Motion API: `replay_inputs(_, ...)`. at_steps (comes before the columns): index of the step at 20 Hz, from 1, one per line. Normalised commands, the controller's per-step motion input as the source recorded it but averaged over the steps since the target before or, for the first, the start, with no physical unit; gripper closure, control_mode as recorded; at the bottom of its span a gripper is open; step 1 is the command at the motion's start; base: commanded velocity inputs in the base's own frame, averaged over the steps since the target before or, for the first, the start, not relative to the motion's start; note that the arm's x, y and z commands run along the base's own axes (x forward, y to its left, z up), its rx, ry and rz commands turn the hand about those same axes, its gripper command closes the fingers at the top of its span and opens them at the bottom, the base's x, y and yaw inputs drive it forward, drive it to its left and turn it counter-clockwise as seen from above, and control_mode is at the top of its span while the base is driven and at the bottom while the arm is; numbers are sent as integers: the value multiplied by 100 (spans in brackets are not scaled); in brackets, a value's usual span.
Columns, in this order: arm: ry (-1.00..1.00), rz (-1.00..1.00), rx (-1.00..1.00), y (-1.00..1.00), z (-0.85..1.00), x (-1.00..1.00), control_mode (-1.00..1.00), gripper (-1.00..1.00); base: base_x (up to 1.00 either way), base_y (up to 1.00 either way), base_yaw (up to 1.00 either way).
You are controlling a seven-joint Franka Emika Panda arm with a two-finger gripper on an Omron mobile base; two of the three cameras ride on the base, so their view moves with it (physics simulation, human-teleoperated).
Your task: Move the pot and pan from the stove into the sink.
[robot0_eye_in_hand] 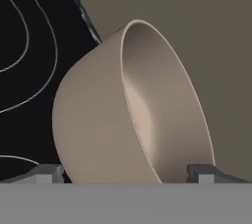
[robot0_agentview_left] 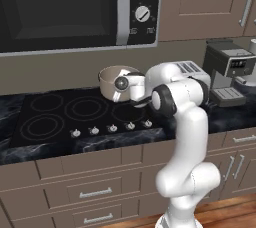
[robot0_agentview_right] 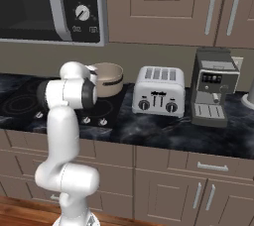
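The beige pot (robot0_agentview_left: 111, 78) stands on the back right burner of the black stove (robot0_agentview_left: 55, 117), close to the wall. My gripper (robot0_eye_in_hand: 125, 174) is open right in front of the pot (robot0_eye_in_hand: 128, 115), and its two fingertips (robot0_eye_in_hand: 47, 173) stand to either side of the pot's near wall and rim. Nothing is gripped. From the right base view the pot (robot0_agentview_right: 110, 78) sits just behind my arm's upper joints, on the stove (robot0_agentview_right: 15, 102). The pan and the sink are out of view.
A black microwave (robot0_agentview_left: 60, 7) hangs above the stove. Right of the pot are a white toaster (robot0_agentview_right: 158, 91) and a coffee machine (robot0_agentview_right: 214, 87) on the marbled counter. Silver knobs (robot0_agentview_left: 111, 128) line the stove's front edge. The wall is directly behind the pot.
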Motion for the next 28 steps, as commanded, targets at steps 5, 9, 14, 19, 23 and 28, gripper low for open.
replay_inputs(5, 0, 0, 0, 0, -2, 32, -100, -100, 0, 0, 0)
replay_inputs(9, 0, 0, 0, 0, 0, 3, -100, -100, 0, 0, 0)
replay_inputs(14, 0, 0, -1, 0, 0, 2, -100, -100, 0, 0, 0)
replay_inputs(19, 0, 0, -1, 0, -4, 16, -100, -100, 0, 0, 0)
replay_inputs(23, 0, 0, -1, 0, -7, 23, -100, -100, 0, 0, 0)
replay_inputs(28, 0, 0, -1, 0, -8, 18, -100, -100, 0, 0, 0)
